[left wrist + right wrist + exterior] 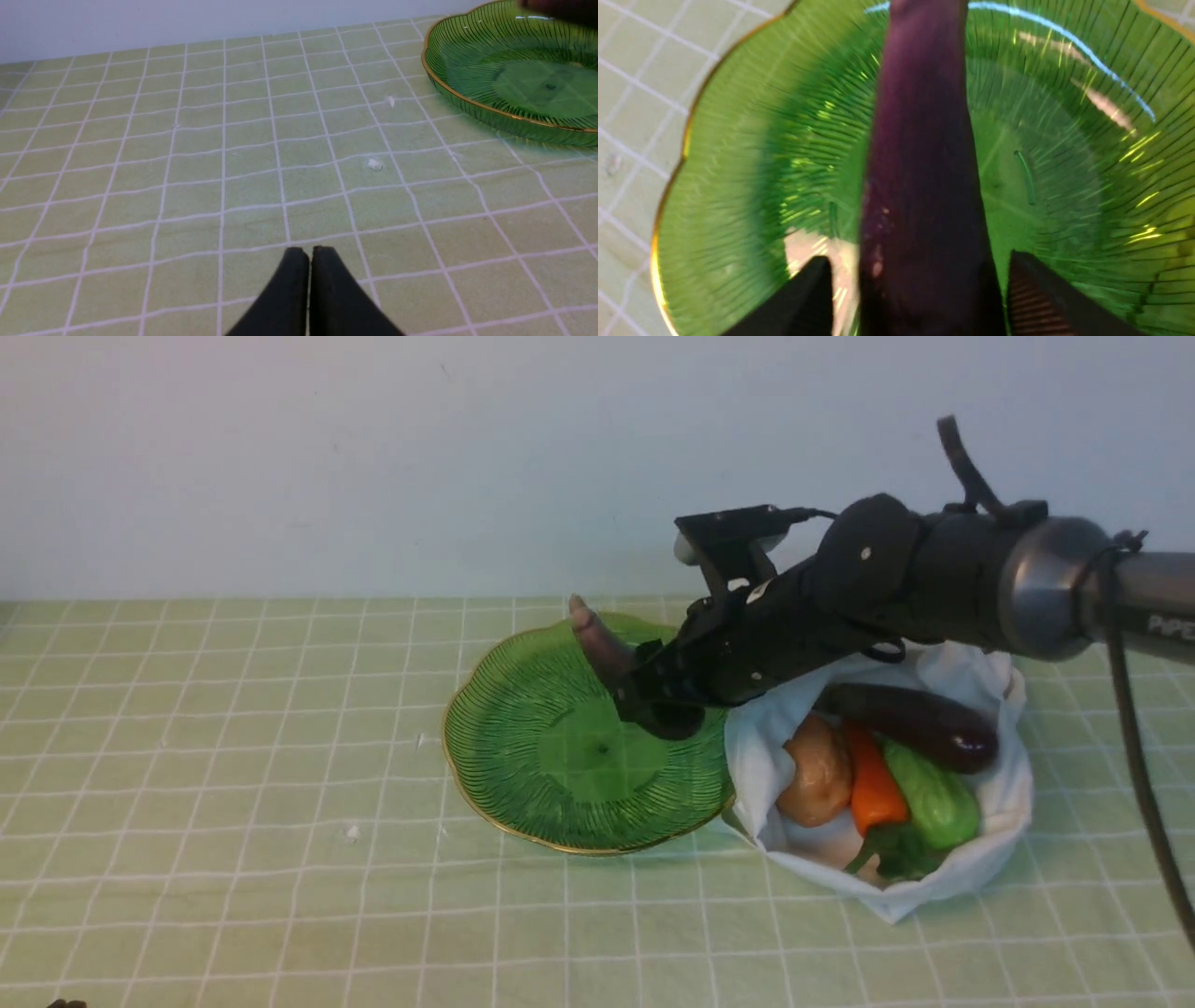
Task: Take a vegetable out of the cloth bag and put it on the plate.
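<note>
Potato point(817, 770), pepper point(873, 789), plump eggplant point(910, 719) crowd bag point(1006, 793) beside plate point(523, 765).

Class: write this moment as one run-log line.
phase: placing | right gripper: open, jaws either side of eggplant over plate | left gripper: shut, empty | cloth bag: other vegetables inside

the right arm point(943, 574) shows matte black, a rounded shell dotted with small pale screws point(865, 553), then a silver-grey metal collar point(1050, 583) and a dark tube with white letters point(1172, 625) cut off at the edge. a thin black cable point(1134, 747) trails from it, and there's a black strap loop point(962, 457) on top. the right gripper point(653, 695) is black too, with wedge-shaped fingers point(1045, 298) and fine ribbed pads. the left gripper point(309, 254) shows two smooth black prongs point(289, 289), tapered and round-tipped.
</note>
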`<act>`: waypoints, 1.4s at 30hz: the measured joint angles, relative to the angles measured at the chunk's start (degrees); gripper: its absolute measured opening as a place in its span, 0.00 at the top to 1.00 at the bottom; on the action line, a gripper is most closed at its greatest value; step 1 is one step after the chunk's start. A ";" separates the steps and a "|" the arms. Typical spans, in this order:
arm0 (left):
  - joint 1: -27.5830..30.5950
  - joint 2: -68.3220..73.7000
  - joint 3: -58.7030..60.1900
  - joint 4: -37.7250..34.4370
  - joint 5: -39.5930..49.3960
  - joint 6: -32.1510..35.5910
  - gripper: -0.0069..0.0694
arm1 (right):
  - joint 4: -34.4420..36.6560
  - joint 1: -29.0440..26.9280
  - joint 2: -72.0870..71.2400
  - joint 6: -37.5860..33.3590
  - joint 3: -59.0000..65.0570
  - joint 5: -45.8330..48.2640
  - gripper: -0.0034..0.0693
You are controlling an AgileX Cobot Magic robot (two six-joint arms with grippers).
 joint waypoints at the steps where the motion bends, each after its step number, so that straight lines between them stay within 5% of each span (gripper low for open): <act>1: 0.00 0.00 0.00 0.00 0.00 0.00 0.92 | -0.28 0.00 0.00 -0.14 -0.13 0.09 0.22; 3: 0.00 0.00 0.00 0.00 0.00 0.00 0.92 | -1.38 -0.07 0.00 -0.28 -1.41 1.92 0.12; 9: 0.00 0.00 0.00 0.00 0.00 0.00 0.92 | -3.92 -1.12 -1.37 1.40 -10.79 16.24 0.06; 13: 0.00 0.00 0.00 0.00 0.06 0.00 0.92 | -6.49 -2.86 -5.29 7.79 -28.51 34.66 0.30; 14: 0.06 0.00 0.00 0.00 0.06 0.00 0.92 | -6.62 -2.99 -5.48 8.03 -29.27 34.97 0.32; 20: 0.11 0.00 0.00 0.00 0.06 0.00 0.92 | -15.15 -4.73 -14.39 15.97 -41.38 37.82 0.83; 23: 0.11 0.00 0.00 0.00 0.06 0.00 0.92 | -20.10 -5.01 -23.39 19.39 -39.46 38.58 0.95; 33: 0.11 0.00 0.00 0.00 0.06 0.00 0.92 | -25.89 -5.01 -61.90 22.30 -0.42 34.29 0.97; 39: 0.11 0.00 0.00 0.00 0.06 0.00 0.92 | -26.47 -5.01 -89.35 16.00 42.64 -5.76 0.97; 42: 0.11 0.00 0.00 0.00 0.06 0.00 0.92 | -25.39 -5.01 -94.33 14.64 52.83 -15.36 0.97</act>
